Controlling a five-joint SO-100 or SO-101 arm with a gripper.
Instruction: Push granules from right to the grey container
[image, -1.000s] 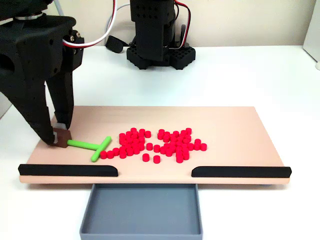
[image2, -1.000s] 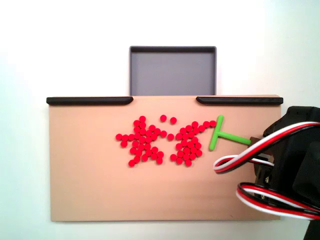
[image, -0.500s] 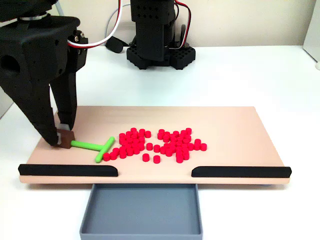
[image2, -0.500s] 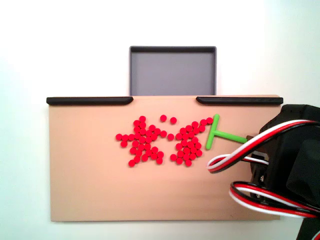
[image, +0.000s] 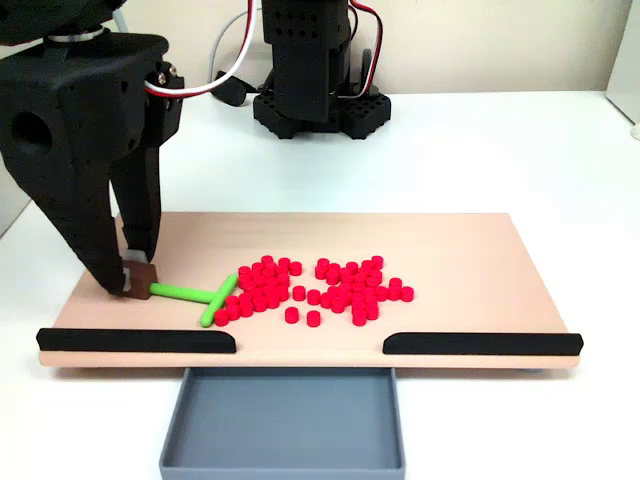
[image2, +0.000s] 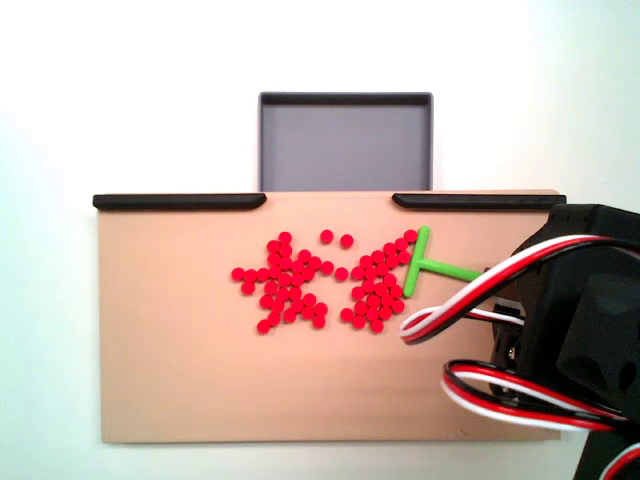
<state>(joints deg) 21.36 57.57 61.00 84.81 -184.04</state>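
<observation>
Beside the gripper (image: 138, 283), two black bars (image: 137, 341) edge the board (image: 470, 250). Its fingers are clamped on a green T-stick (image: 195, 294) – shaft pointing away from it, crossbar touching the red granules (image: 315, 285). Beyond the bars' gap sits the grey container (image: 283, 420).

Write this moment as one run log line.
gripper: shut on green T-shaped stick | stick head: touching granules | grey container: empty
</observation>
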